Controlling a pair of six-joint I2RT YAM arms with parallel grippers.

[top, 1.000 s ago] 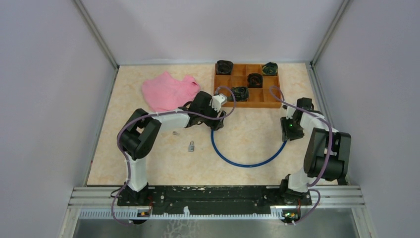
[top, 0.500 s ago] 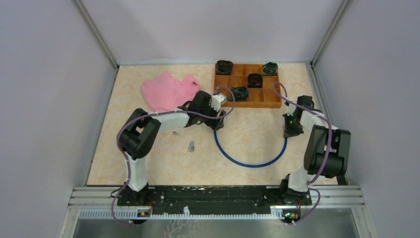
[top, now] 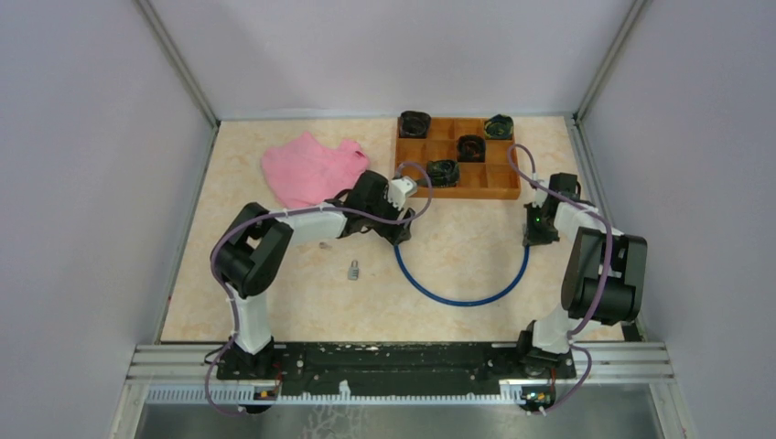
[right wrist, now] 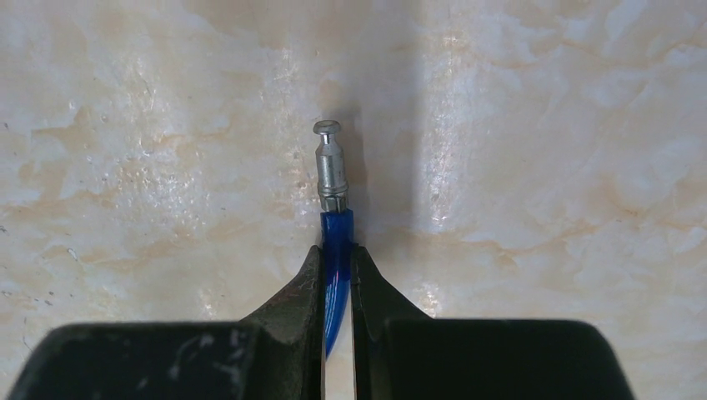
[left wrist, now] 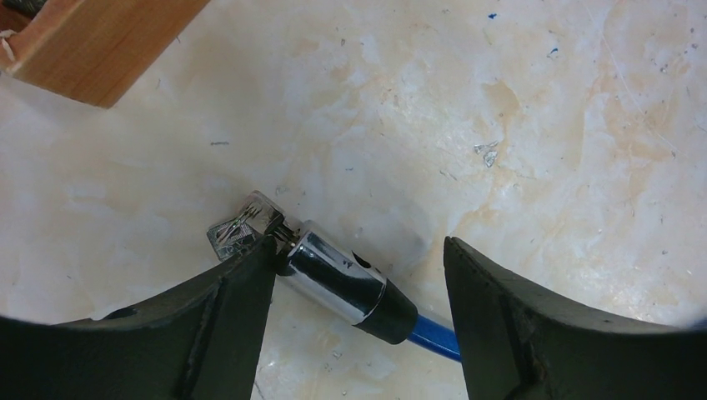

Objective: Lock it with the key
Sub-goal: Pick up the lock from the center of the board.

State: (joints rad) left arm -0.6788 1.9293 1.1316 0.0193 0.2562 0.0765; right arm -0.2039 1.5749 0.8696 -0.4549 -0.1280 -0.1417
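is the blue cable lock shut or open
Open: the cable is unjoined, its pin end bare, far from the lock barrel.

A beige, marble-patterned worktop [top: 274, 306], evenly lit, is enclosed by a plain pale-grey back wall [top: 393, 55], left wall [top: 82, 201] and right wall [top: 700, 201], with aluminium posts [top: 181, 64] rising from its two far corners and an aluminium rail [top: 174, 361] along its near edge.

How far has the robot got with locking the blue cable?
Done: the right gripper is shut on the cable just behind its pin. In hand: the left gripper is open around the barrel. Left: the pin sits apart from the barrel, so joining and locking remain.
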